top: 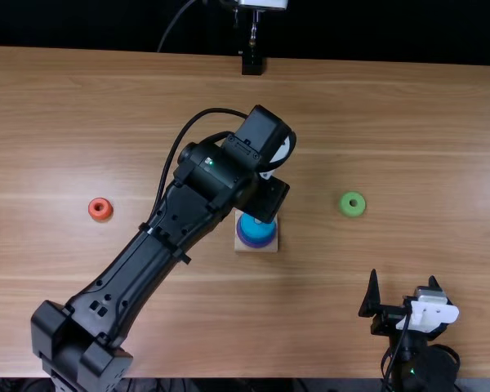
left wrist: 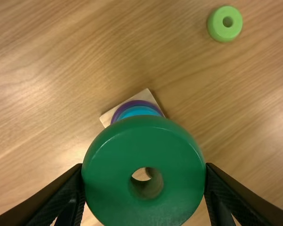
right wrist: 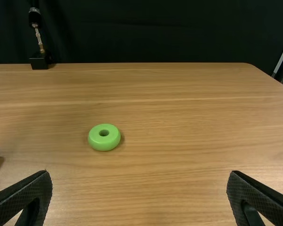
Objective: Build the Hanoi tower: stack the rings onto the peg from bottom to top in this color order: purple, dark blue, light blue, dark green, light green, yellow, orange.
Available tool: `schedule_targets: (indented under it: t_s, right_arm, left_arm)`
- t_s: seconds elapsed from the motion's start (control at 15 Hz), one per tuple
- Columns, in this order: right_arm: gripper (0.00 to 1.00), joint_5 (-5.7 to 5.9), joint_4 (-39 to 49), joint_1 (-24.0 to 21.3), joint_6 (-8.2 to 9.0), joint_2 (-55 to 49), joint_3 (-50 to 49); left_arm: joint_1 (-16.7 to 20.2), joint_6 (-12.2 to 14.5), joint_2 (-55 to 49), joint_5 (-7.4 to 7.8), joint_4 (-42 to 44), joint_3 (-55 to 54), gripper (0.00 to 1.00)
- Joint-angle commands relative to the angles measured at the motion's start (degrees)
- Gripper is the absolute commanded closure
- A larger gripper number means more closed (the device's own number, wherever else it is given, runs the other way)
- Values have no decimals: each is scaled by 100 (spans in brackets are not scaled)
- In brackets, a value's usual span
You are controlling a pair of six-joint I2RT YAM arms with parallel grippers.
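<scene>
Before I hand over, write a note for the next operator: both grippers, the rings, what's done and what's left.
Left gripper: closed on the dark green ring, held up near the wooden base, not on the stack.
Right gripper: open and empty, by the near edge on the right.
On the base: purple ring low, light blue ring on top; dark blue between them is hard to make out.
On the table: light green ring right of the base, orange ring left of it.
Left to do: seat dark green, then light green, yellow and orange.
</scene>
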Motion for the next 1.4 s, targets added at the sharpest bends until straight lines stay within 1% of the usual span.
schedule_targets:
  t_s: [0.0, 0.87, 1.33]
  right_arm:
    - [0, 100, -161, -53, 8, -69, -381]
    - [0, 100, -161, -53, 8, -69, -381]
    - [0, 100, -161, -53, 8, -69, -381]
  left_arm:
    - [67, 14, 52, 5, -4, 88, 100]
    - [-29, 4, 78, 15, 6, -87, 100]
    - [-91, 4, 254, 15, 6, -87, 100]
